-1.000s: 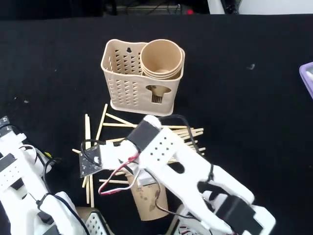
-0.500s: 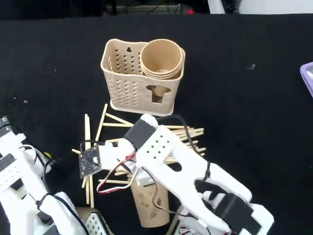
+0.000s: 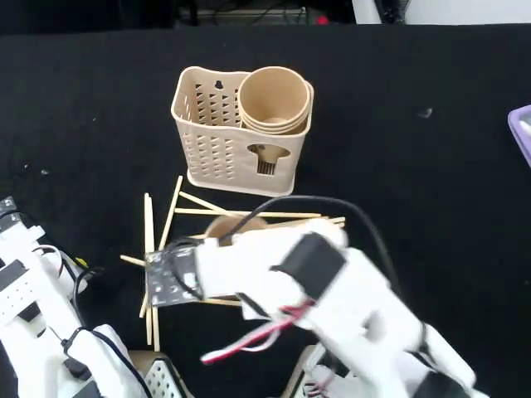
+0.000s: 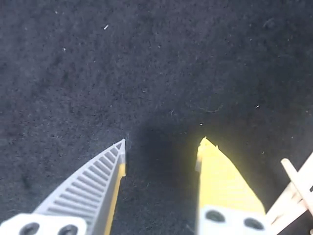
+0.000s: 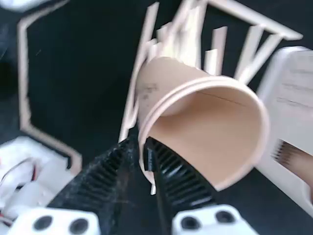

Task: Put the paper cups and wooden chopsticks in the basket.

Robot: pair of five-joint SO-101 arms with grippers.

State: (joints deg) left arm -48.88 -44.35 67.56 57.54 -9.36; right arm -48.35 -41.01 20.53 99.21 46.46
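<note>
**A:** Which step is in hand, do you think?

**B:** The carrying of two cups, I judge. The right gripper (image 5: 142, 144) is closed on the rims of two nested paper cups (image 5: 205, 122), with one finger inside the mouth and one outside. The cups are tilted above the chopsticks (image 3: 166, 220), between the basket (image 3: 217, 137) and the near edge of the table (image 3: 431, 207).

**A:** And the next move?

**B:** It should bring the cups upright, carry them toward the far edge and lower them into the stacked cups (image 3: 275, 98) that stand in one end of the basket. The grip on the thin rims is small, so the cups may swing or slip.

**A:** What does the left gripper (image 4: 161, 142) do?

**B:** Its fingers are wide apart and hold nothing. It hangs close over the bare surface beside some chopstick ends.

**A:** The surface?

**B:** Black, matte and a little dusty. A purple thing (image 3: 521, 133) lies at the right edge, and cables (image 3: 241, 12) lie beyond the far edge.
</note>
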